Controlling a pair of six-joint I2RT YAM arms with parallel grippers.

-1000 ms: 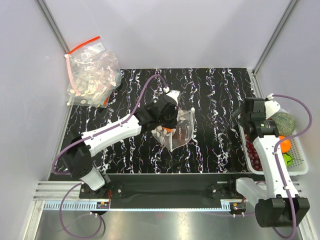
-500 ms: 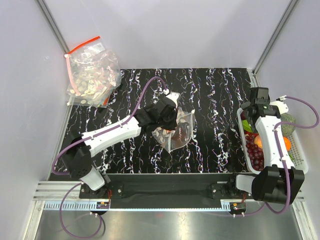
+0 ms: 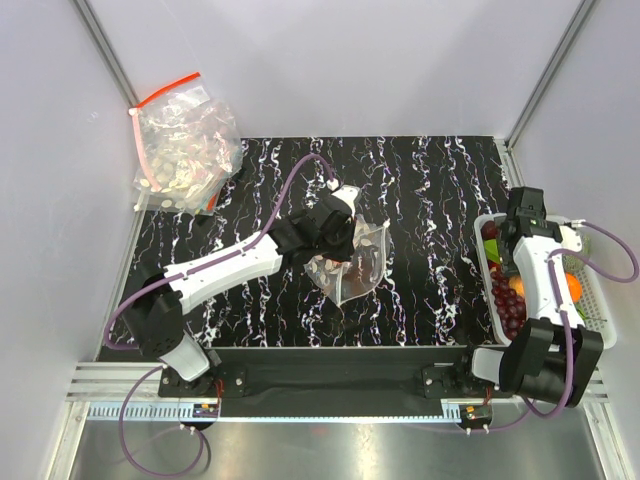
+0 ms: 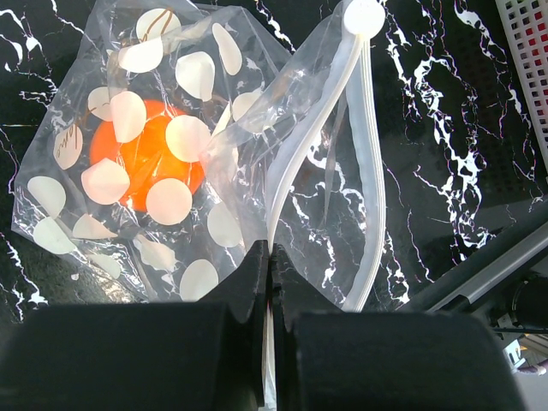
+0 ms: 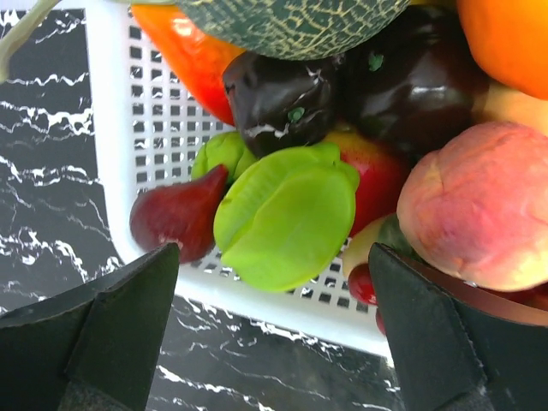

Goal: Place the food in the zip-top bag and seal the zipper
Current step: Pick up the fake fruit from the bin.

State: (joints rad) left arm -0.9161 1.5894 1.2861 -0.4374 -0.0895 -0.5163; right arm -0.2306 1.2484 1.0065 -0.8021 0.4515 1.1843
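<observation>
The zip-top bag (image 4: 171, 171) lies on the black marbled table (image 3: 430, 180), well to the left of the white basket (image 5: 107, 103), with bare tabletop between them. It is clear, crinkly and printed with white oval spots, and a round orange food item (image 4: 145, 158) sits inside it at the end away from the basket. The zipper (image 4: 368, 94) runs along the bag's mouth on the side facing the basket. Its two pale strips stand apart, so the mouth gapes unsealed.

The left gripper (image 4: 270, 253) is clenched on one strip of the zipper, which passes up between the closed black fingers. The arm reaches in from the side of the bag away from the basket.

The right gripper (image 5: 272, 248) hangs over the far-left corner of the basket with its jaws spread wide and nothing between them. Below it in the basket lie a green ridged fruit (image 5: 287, 214), a dark red fig-shaped piece (image 5: 175, 223), two dark plums (image 5: 282, 98), a peach (image 5: 479, 205) and a netted melon (image 5: 291, 17).

A heap of bags with a red strip (image 3: 185, 140) rests far to the left of the basket, at the table's back corner
</observation>
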